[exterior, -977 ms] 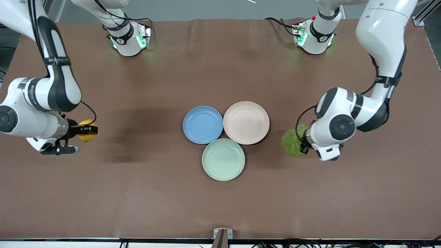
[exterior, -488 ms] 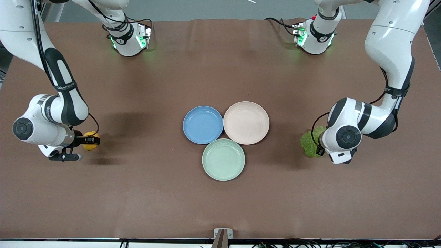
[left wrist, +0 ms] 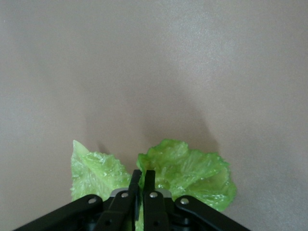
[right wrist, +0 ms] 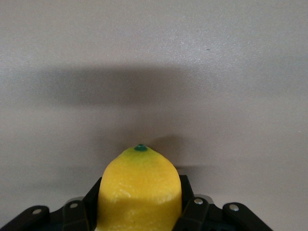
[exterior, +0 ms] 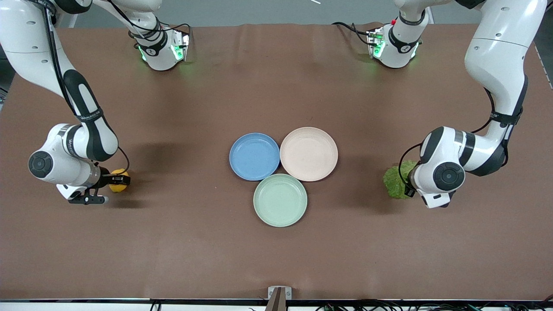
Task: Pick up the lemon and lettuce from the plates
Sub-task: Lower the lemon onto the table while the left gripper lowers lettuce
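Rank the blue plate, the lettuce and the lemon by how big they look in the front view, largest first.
1. Blue plate, clearly largest.
2. Lettuce, partly hidden by the left gripper holding it, so its full spread is unsure.
3. Lemon, smallest, partly covered by the right gripper.

Front cam: high, faces robots, whole table (exterior: 276, 259). Wrist cams: close, looking down. Left shares lettuce (left wrist: 192, 171) w/ front; right shares lemon (right wrist: 139, 192).
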Tool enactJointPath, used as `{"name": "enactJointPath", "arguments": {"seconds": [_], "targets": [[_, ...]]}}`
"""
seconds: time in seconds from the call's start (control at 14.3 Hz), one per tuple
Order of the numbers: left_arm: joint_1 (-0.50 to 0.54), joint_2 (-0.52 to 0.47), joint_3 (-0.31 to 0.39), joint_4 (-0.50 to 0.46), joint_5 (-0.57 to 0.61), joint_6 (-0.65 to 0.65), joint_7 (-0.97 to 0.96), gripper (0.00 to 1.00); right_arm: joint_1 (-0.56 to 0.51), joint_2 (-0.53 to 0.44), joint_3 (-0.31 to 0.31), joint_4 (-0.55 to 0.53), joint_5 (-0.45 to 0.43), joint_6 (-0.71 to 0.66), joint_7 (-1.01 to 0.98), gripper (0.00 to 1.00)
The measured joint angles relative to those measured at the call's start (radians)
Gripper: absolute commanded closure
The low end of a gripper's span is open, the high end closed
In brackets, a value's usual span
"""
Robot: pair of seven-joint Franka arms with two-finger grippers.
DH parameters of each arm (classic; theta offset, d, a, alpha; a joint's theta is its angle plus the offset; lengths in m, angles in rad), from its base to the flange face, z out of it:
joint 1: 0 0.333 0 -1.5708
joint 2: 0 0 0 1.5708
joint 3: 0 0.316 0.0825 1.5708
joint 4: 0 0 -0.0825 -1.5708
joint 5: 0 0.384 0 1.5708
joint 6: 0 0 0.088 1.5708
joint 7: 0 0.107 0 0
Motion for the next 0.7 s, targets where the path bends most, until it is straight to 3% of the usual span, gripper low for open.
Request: {"name": "enactJointPath", "arguments": {"seconds": [0.07,0.14,0.21,0.42,0.7], "targets": [[0.000,0.002,0.000,0.000,0.000,0.000,0.000,0.53,0.000,0.000,0.000,0.000,0.000,0.000,0.000,0.00],[0.000,0.004,-0.001,0.000,0.000,0.000,0.001,0.20,0.000,0.000,0.001,0.001,0.000,0.000,0.000,0.00],[0.000,0.007,-0.001,0.000,0.000,0.000,0.005,0.01,0.000,-0.001,0.003,0.003,0.000,0.000,0.000,0.00],[-0.001,0.005,-0.006,0.010,0.000,0.001,0.009,0.00,0.005,-0.032,0.011,0.027,0.000,-0.043,0.000,0.00],[-0.001,-0.088,-0.046,0.085,0.001,-0.136,0.046,0.00,0.033,-0.205,0.019,0.097,0.000,-0.327,0.003,0.00]]}}
